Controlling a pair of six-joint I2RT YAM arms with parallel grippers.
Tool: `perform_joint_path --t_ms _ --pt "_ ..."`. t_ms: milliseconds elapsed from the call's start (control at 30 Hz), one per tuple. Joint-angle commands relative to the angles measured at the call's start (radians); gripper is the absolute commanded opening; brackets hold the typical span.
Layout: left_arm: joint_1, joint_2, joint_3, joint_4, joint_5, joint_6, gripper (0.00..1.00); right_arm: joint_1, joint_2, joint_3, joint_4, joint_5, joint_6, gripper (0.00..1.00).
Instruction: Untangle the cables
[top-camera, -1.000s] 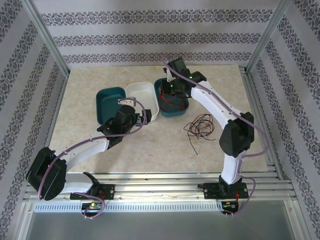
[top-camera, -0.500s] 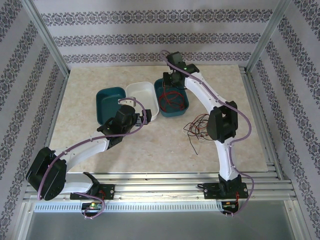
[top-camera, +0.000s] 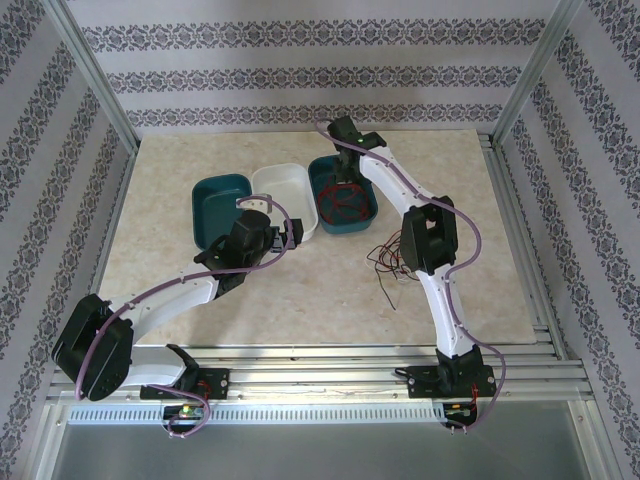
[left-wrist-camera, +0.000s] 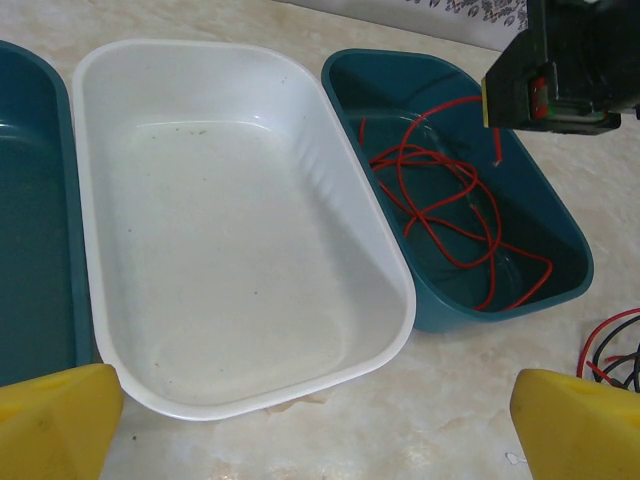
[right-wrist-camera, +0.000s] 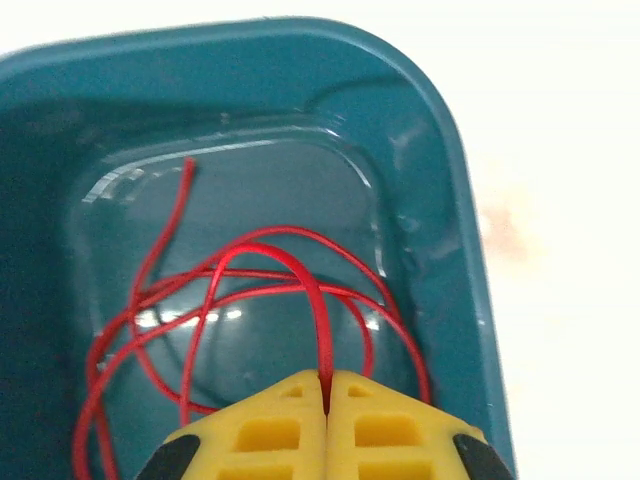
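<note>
One red cable (right-wrist-camera: 318, 310) in right pincer (right-wrist-camera: 327, 381), teal tub (right-wrist-camera: 455, 200)

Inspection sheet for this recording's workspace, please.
Surface: beige marbled table.
Job's things: red cable looped in the right teal tub; tangled bundle of red and black cables on the table beside the right arm.
Clutter: white tub, empty, between the right teal tub and a left teal tub.
Hands: left hand open, at the white tub's near rim; right hand shut on the red cable over the right teal tub.
Cables: purple cables along both arms.
Surroundings: patterned walls, metal frame.
</note>
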Motion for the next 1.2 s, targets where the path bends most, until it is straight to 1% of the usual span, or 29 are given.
perform_joint_path --t_ms 0,67,267,367,467,567,733,900,1033,1167 --pt "0.015 0.009 0.021 0.021 0.004 -0.006 0.99 -0.011 0.021 0.014 -0.065 0.076 -0.024 0.05" --pt "0.015 0.013 0.020 0.024 0.008 -0.008 0.99 -0.013 0.017 -0.003 -0.064 0.078 -0.025 0.09" --pt "0.015 0.013 0.018 0.023 0.007 -0.013 0.99 -0.013 -0.018 -0.034 -0.044 0.051 -0.038 0.30" --pt "0.015 0.010 0.016 0.022 0.003 -0.014 0.99 -0.005 -0.052 -0.036 -0.042 0.054 -0.046 0.34" --pt "0.015 0.010 0.018 0.021 0.001 -0.012 0.99 0.002 -0.089 -0.044 -0.035 0.072 -0.052 0.36" --pt "0.015 0.013 0.018 0.027 0.001 -0.012 0.99 0.003 -0.119 -0.053 -0.024 0.064 -0.055 0.37" --pt "0.015 0.009 0.015 0.024 -0.005 -0.007 0.99 0.014 -0.163 -0.067 0.020 -0.021 -0.066 0.39" --pt "0.028 -0.043 0.029 -0.036 -0.071 0.015 0.99 0.055 -0.206 -0.112 0.125 -0.117 -0.060 0.40" --pt "0.063 -0.097 0.034 -0.091 -0.097 0.021 0.99 0.093 -0.187 -0.087 0.160 -0.109 -0.058 0.40" --pt "0.094 -0.148 0.018 -0.125 -0.121 0.027 0.99 0.133 -0.109 0.017 0.134 -0.068 -0.060 0.41"
